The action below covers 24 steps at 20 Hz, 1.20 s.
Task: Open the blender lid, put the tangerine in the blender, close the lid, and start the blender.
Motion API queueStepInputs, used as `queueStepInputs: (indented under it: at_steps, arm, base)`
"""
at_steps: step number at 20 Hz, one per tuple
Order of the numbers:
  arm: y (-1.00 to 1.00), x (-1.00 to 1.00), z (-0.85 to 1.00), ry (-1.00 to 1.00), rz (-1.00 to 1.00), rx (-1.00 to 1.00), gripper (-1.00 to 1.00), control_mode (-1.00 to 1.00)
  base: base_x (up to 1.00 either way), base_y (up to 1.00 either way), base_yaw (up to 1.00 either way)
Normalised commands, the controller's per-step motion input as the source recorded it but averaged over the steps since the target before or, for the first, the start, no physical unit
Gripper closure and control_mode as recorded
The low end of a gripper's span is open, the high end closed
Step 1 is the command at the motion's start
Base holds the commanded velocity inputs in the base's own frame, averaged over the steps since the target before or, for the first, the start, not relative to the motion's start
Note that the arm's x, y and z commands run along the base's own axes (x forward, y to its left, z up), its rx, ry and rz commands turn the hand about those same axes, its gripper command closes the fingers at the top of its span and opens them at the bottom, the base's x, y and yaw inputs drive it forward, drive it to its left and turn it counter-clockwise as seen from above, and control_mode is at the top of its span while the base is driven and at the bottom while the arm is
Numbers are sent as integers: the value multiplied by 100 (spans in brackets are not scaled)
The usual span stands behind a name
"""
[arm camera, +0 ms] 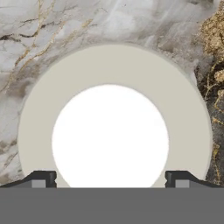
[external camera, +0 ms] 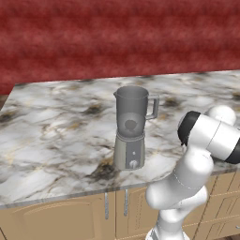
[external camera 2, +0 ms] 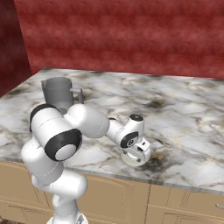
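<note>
End effector (arm camera: 109, 179) released, jaws spread wide, poised directly over blender lid (arm camera: 114, 78) lying flat on marble bench (external camera 2: 183, 113); contact with lid impossible to tell.

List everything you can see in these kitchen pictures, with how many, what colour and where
blender: one, grey jar on beige-grey base, upright mid-counter, jar top open.
blender lid: one, beige-grey with white centre cap, flat on the counter near the front edge, right of the blender.
counter: one, grey-white marble with gold and dark veins.
cabinets: tan wood, below the counter.
wall: dark red, behind the counter.
arm: one, white with dark joints, reaching over the lid.
tool: one, dark tips, open, directly over the lid.
</note>
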Motion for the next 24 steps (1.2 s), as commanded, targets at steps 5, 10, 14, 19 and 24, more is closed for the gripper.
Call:
queueStepInputs:
  at_steps: [5, 10, 14, 19, 24]
  arm:
    - [-1, 12, -10, 0, 0, 0, -100, -100]
    - [0, 14, -5, 0, 0, 0, -100, -100]
    - [0, 1, -9, 0, 0, 0, 100, -100]
    - [0, 0, 0, -4, 0, 0, 100, -100]
    - [0, 0, 8, -3, 0, 0, 100, -100]
  base:
    - [0, 0, 0]
    - [0, 0, 0]
    - [0, 0, 0]
    - [0, 0, 0]
    - [0, 0, 0]
